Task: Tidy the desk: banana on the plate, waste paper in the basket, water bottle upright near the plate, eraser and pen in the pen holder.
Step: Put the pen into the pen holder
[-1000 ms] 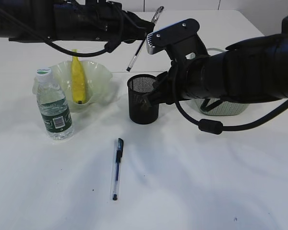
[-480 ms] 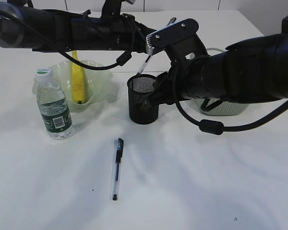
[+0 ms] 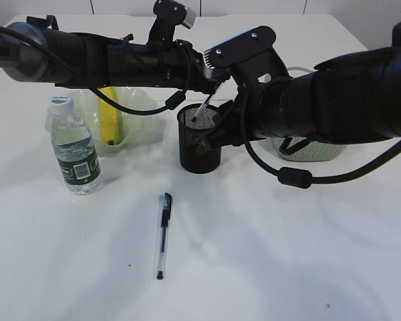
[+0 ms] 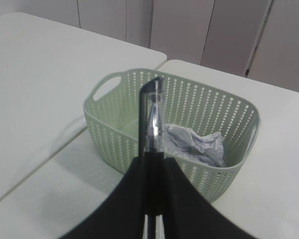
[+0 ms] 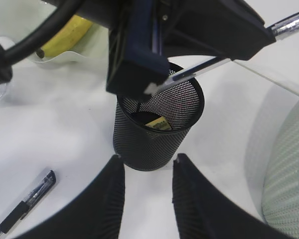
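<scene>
My left gripper point(image 4: 153, 157) is shut on a clear pen point(image 4: 152, 114). In the exterior view that pen point(image 3: 202, 111) slants down with its tip inside the mouth of the black mesh pen holder point(image 3: 200, 150). The pale yellow eraser point(image 5: 158, 123) lies in the holder's bottom. My right gripper point(image 5: 148, 158) is open, with its fingertips beside the holder's rim. A second pen point(image 3: 162, 234) lies on the desk point(image 3: 287, 254) in front. The banana point(image 3: 108, 117) rests in the green plate point(image 3: 144, 110), and the water bottle point(image 3: 75, 150) stands upright beside it. Waste paper point(image 4: 194, 144) sits in the basket point(image 4: 114, 129).
Both black arms cross above the pen holder, the left one reaching over from the left. The basket point(image 3: 307, 152) stands behind the right arm, close to the holder's right. Bare desk stretches around the loose pen.
The left arm has swung right and down, carrying its pen from high behind the holder until its tip is in the holder's mouth. The right arm and the other objects have stayed put.
</scene>
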